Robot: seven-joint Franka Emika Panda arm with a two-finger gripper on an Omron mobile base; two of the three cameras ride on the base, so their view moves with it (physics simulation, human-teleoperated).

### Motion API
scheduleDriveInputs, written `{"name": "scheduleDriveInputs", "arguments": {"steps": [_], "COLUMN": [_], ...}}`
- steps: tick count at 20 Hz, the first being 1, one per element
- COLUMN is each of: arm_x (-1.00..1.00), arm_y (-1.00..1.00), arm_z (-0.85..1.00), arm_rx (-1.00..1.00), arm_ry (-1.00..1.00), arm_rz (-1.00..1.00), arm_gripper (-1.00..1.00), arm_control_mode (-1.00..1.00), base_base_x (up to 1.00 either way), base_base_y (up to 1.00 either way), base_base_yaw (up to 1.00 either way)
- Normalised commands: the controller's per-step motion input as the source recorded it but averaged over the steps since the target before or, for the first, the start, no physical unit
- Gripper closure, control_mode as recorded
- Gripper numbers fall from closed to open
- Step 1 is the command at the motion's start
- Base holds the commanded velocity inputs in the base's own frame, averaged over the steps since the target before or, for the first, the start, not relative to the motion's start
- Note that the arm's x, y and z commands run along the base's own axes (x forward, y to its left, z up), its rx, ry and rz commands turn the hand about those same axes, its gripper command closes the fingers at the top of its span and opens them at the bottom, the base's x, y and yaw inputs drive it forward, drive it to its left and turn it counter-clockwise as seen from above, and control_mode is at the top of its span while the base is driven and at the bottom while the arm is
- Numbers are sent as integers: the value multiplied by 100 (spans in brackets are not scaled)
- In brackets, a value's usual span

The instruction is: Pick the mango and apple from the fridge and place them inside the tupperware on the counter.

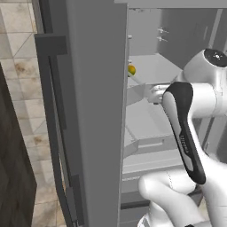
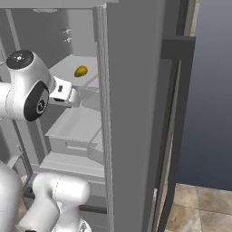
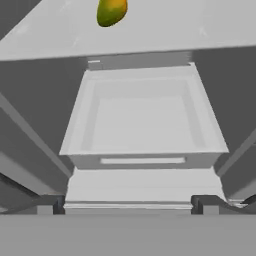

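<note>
Closest to the cameras stands the thick grey door (image 1: 95, 111) of the tall plain grey fridge (image 2: 136, 113), swung open and seen edge-on, with a dark handle bar running down its outer side. Just past the door edge, the white arm reaches into the fridge, and the tool (image 2: 74, 96) at its end is inside the cabinet, above a pale grey drawer.

From the hand view, this pale grey open drawer (image 3: 142, 120), a shallow rectangular box with a flat front lip, lies directly under and ahead of the tool. The tool is spread open: its dark tips are far apart, low in the hand view, and the base views show only its white body. Nothing is seen between the tips.

Beyond the drawer is a pale grey flat shelf (image 3: 175, 30). On this shelf rests the small rounded yellow-orange mango with a green patch (image 3: 111, 11), ahead of the tool and a little to one side, well apart from it. In the right base view the mango (image 2: 80, 71) lies on the shelf just past the tool; in the left base view it (image 1: 131, 69) peeps out beside the door edge.
</note>
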Motion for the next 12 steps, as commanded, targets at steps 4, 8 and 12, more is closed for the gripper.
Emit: {"name": "scheduleDriveInputs", "arguments": {"steps": [4,8,12], "arm_x": [90,90,82], "arm_y": [20,24,20], "arm_z": [17,6,0], "arm_rx": [0,0,-6], "arm_ry": [0,0,0], "arm_rz": [0,0,-1], "arm_gripper": [-100,-100,-100], "arm_control_mode": [-100,-100,-100], "base_base_x": [0,0,0], "base_base_y": [0,0,0], "base_base_yaw": [0,0,0]}}
